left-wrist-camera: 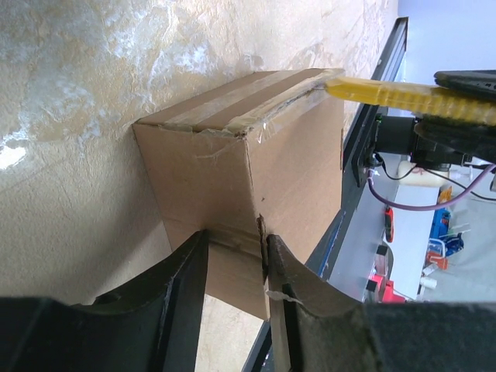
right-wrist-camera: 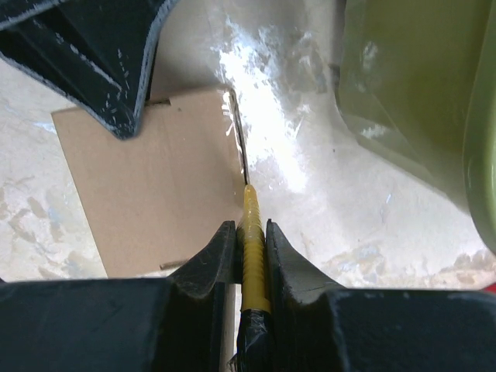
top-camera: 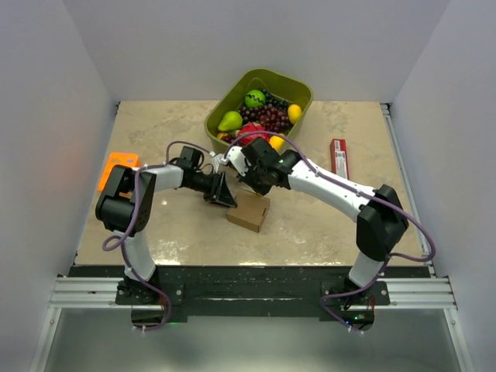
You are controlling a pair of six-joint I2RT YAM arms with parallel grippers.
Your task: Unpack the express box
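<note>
The express box (top-camera: 249,211), small and brown with clear tape along its top seam, stands on the table in front of both arms. My left gripper (top-camera: 225,192) clamps one end of the box between its jaws (left-wrist-camera: 236,256); the box (left-wrist-camera: 256,155) fills that view. My right gripper (top-camera: 252,174) is shut on a yellow-handled knife (right-wrist-camera: 252,232). The knife's thin blade lies along the taped edge of the box (right-wrist-camera: 155,186). The knife also shows in the left wrist view (left-wrist-camera: 387,93), with its tip at the box's top seam.
A green fruit tub (top-camera: 225,105) holding pear, grapes and other fruit stands just behind the grippers, close to the right wrist (right-wrist-camera: 418,93). A slim red packet (top-camera: 339,157) lies at the right. An orange tray (top-camera: 116,169) sits at the left edge.
</note>
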